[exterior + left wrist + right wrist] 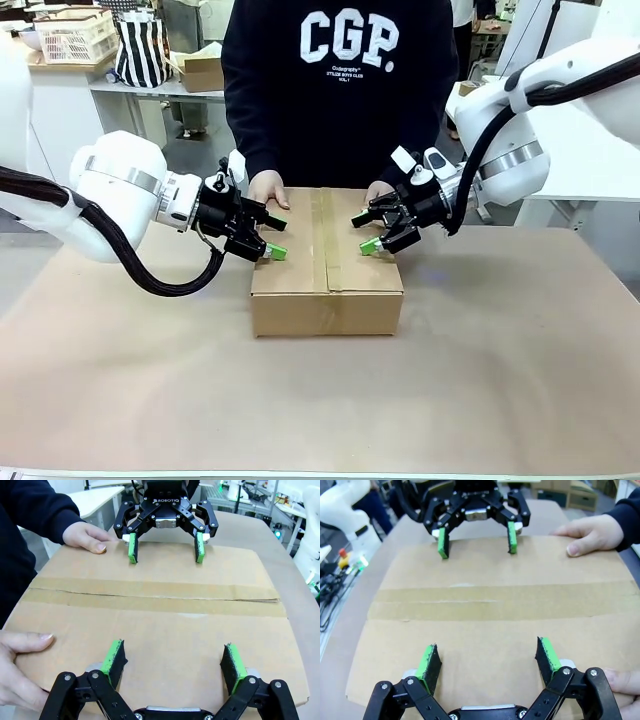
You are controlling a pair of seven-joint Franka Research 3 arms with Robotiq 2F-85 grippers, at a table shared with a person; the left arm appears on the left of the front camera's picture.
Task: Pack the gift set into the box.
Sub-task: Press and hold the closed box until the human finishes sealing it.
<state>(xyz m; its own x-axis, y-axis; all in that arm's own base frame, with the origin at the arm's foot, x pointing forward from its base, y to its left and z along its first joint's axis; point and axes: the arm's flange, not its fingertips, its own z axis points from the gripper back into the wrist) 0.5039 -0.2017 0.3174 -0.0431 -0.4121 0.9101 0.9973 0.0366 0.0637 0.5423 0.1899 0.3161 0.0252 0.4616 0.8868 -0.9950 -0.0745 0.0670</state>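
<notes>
Closed, taped box (327, 268), contents hidden.

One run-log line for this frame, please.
box: closed, taped | left gripper: open over top | right gripper: open over top | person's hands: far edge

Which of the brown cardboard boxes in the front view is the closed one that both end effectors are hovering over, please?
The box on the table, taped shut along its top, under the person's hands. The other carton sits on the far shelf behind.
</notes>
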